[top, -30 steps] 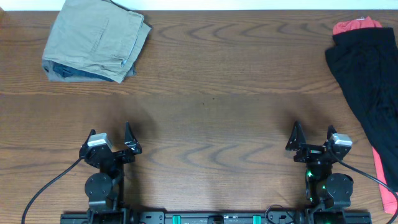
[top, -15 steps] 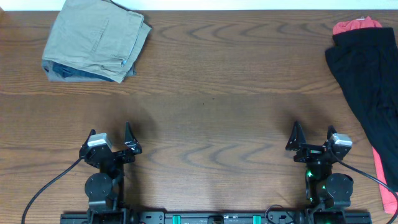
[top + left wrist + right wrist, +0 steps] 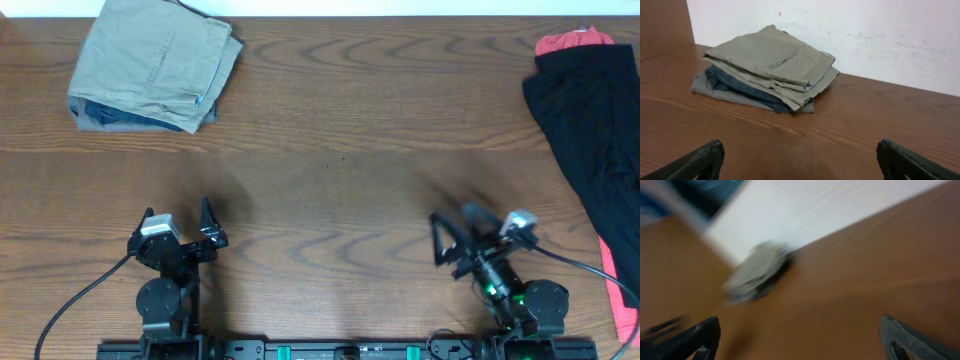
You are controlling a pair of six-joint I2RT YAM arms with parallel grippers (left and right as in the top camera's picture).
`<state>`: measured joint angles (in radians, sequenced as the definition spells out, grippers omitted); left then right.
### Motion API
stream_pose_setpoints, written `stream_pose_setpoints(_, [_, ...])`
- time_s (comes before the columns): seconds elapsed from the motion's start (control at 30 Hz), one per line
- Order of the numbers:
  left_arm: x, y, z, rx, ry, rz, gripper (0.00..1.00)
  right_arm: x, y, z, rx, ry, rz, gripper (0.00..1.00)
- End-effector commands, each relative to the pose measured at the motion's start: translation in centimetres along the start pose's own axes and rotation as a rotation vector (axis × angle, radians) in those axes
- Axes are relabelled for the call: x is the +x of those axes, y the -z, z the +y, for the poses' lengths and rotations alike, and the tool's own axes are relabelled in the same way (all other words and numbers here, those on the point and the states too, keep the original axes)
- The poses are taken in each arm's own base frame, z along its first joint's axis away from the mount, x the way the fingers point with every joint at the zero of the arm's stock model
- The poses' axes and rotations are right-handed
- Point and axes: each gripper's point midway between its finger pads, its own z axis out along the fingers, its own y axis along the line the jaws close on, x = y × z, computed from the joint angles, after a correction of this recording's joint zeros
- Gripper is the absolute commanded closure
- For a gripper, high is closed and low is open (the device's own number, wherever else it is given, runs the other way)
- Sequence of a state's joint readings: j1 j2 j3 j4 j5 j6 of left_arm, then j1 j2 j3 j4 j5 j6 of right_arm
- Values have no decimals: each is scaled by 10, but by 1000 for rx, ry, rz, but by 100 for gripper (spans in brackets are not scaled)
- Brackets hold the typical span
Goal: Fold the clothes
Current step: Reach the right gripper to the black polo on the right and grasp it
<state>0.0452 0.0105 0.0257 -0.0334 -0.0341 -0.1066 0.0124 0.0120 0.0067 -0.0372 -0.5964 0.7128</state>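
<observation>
The clothes, a black shirt (image 3: 597, 135), lie crumpled at the table's right edge in the overhead view, partly running out of frame. My right gripper (image 3: 452, 232) is open near the front right, turned toward the left and well apart from the shirt; its view is blurred, with both fingers (image 3: 695, 340) over bare wood and nothing between them. At the front left my left gripper (image 3: 178, 212) stands open and empty, its fingertips (image 3: 700, 160) wide apart above the table.
A folded stack of khaki trousers (image 3: 155, 62) over darker garments sits at the back left, also the khaki stack (image 3: 772, 65) ahead of the left wrist. A red garment (image 3: 572, 41) shows under the black shirt at the right edge. A white wall backs the table.
The right arm has swung to the left, its gripper now pointing toward the table's middle and left, with motion blur. The left arm has not moved. Both grippers stay open.
</observation>
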Motion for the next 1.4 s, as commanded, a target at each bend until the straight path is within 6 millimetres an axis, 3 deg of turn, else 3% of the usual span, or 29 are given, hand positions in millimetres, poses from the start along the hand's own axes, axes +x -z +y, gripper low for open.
stream_pose_setpoints(0.0, [18, -1, 8, -38, -14, 49, 2, 26, 8, 42, -222, -191, 192, 2])
stream_pose_setpoints(0.2, [17, -1, 8, -38, -14, 49, 2, -43, 29, 110, -448, 238, -147, 1])
stream_pose_setpoints(0.3, [18, -1, 8, -38, -14, 49, 2, -76, 33, 116, -365, 303, -265, 1])
stream_pose_setpoints(0.47, [18, -1, 8, -38, -14, 49, 2, -124, 29, 113, -90, 525, -288, 1])
stream_pose_setpoints(0.57, [18, -1, 8, -38, -14, 49, 2, -166, 24, 81, 233, 627, -252, 1])
stream_pose_setpoints(0.7, [17, -1, 8, -38, -14, 49, 2, -232, 47, 9, 826, 535, -234, 1])
stream_pose_setpoints(0.8, [18, -1, 8, -38, -14, 49, 2, -263, 42, -23, 1020, 492, -138, 1])
stream_pose_setpoints(0.9, [18, -1, 8, -38, -14, 49, 2, -289, 23, -65, 1127, 459, 13, 1])
stream_pose_setpoints(1.03, [18, -1, 8, -38, -14, 49, 2, -303, 13, -126, 1257, 397, 236, 1])
stream_pose_setpoints(1.2, [18, -1, 8, -38, -14, 49, 2, -294, 15, -190, 1376, 335, 410, 1])
stream_pose_setpoints(1.37, [17, -1, 8, -38, -14, 49, 2, -279, 48, -251, 1519, 246, 496, 1])
